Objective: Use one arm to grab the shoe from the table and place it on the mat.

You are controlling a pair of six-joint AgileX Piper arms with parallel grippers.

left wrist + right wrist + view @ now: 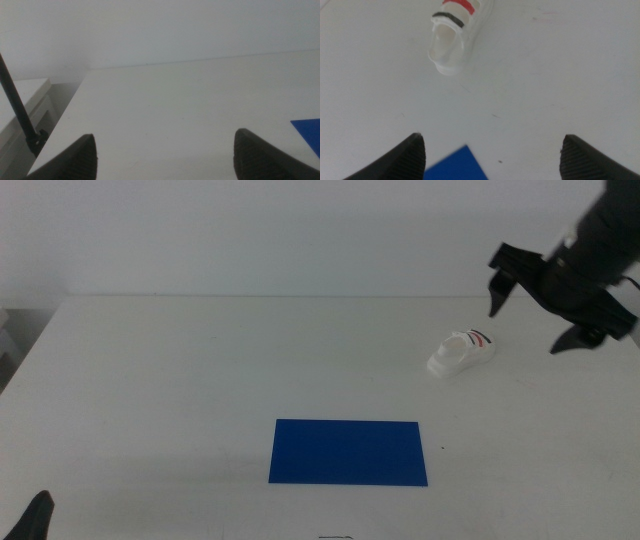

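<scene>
The white shoe (pixel 462 352) with red and dark stripes lies on the white table (pixel 200 380) at the right, beyond the blue mat (pixel 348 451). My right gripper (pixel 527 328) hangs open and empty in the air, just right of the shoe and above it. In the right wrist view the shoe (pixel 455 30) lies ahead of the open jaws of the right gripper (pixel 492 136), and a corner of the mat (pixel 457 167) shows between them. My left gripper (pixel 35 518) waits at the bottom left edge.
The left wrist view shows the left gripper (pixel 165 160) open over bare table (pixel 175 100), with a corner of the mat (pixel 307 132) to one side and the table's side edge (pixel 70 107) near a dark rod (pixel 17 112).
</scene>
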